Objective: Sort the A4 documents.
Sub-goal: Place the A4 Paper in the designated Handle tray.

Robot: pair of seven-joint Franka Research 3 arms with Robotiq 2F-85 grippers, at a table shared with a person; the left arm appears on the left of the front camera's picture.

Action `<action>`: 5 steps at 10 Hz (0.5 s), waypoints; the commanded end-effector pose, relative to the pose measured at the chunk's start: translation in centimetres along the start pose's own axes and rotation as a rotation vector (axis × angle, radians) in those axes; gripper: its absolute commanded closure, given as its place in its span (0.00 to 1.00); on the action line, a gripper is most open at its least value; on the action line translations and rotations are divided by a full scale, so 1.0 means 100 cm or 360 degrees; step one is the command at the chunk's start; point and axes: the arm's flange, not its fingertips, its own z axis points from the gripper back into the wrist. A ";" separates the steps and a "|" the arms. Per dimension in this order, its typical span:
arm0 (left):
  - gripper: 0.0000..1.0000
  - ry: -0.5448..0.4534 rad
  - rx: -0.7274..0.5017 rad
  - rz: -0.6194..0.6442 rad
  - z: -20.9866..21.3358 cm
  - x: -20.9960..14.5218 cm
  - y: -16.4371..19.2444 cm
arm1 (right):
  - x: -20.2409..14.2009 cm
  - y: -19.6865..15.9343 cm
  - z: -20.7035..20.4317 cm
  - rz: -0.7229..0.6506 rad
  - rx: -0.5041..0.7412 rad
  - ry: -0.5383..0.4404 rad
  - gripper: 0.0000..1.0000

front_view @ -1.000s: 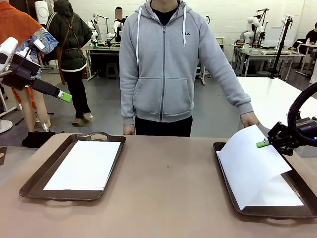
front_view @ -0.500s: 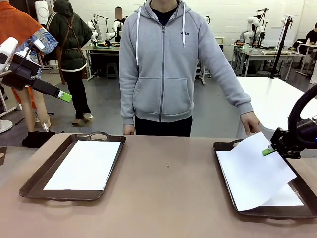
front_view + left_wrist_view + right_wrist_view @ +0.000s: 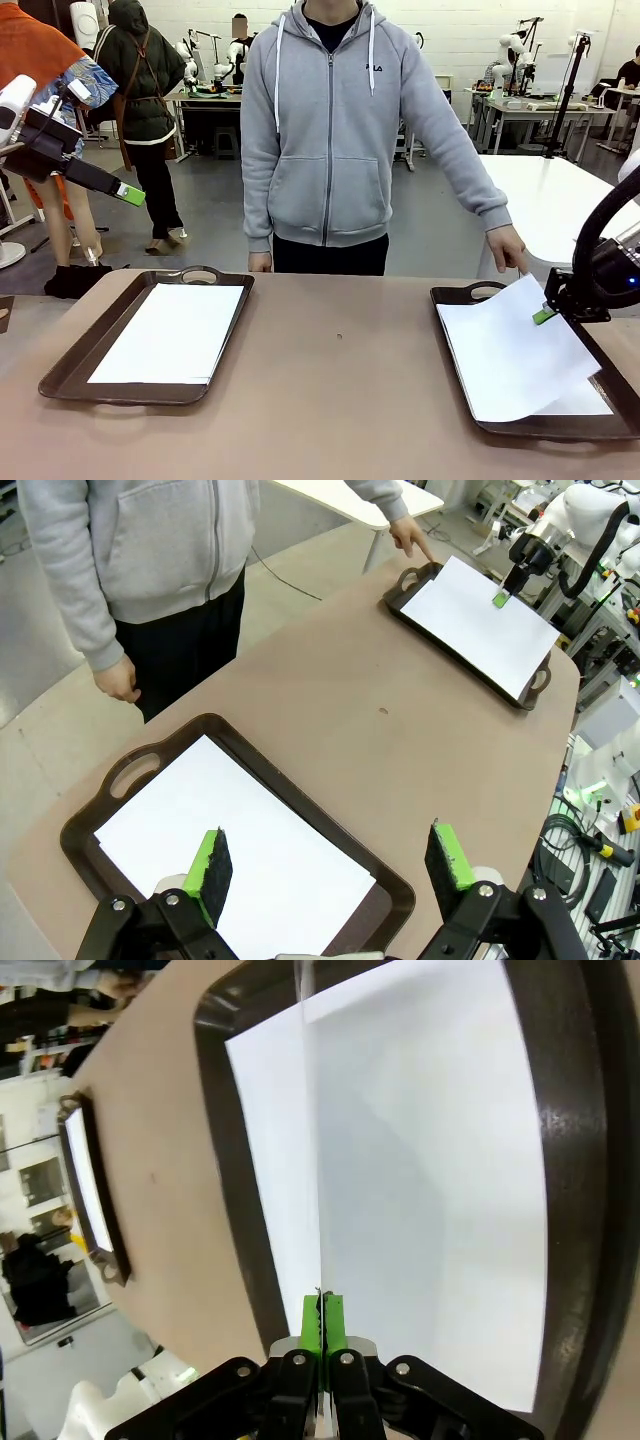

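Note:
Two A4 documents lie in view on the right. My right gripper (image 3: pixel 545 313) is shut on the right edge of the top white sheet (image 3: pixel 505 350) and holds that edge a little above the right brown tray (image 3: pixel 560 430). Under it lies a second sheet (image 3: pixel 585 400). In the right wrist view the pinched sheet (image 3: pixel 318 1160) runs edge-on up from the closed fingertips (image 3: pixel 322 1322). Another white sheet (image 3: pixel 170 333) lies flat in the left tray (image 3: pixel 70 365). My left gripper (image 3: pixel 125 192) hangs open high above that tray, its fingers (image 3: pixel 210 865) spread over the sheet (image 3: pixel 240 840).
A person in a grey hoodie stands at the far side. One of the person's hands (image 3: pixel 507 245) rests by the right tray's far handle; the other (image 3: pixel 260 262) hangs at the table edge. Bare brown tabletop (image 3: pixel 340 370) lies between the trays.
My right gripper has moved down and a little to the right, bringing the lifted sheet lower and flatter over the right tray. The left arm has stayed still.

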 end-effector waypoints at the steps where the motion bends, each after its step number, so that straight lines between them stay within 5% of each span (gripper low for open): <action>1: 0.00 -0.0005 -0.0002 -0.0016 0.001 -0.001 0.000 | -0.010 0.007 -0.003 -0.0037 -0.0155 -0.0031 0.99; 5: 0.00 -0.0005 -0.0002 -0.0016 0.001 -0.001 0.000 | -0.006 0.009 -0.013 -0.0005 -0.0257 -0.0045 0.99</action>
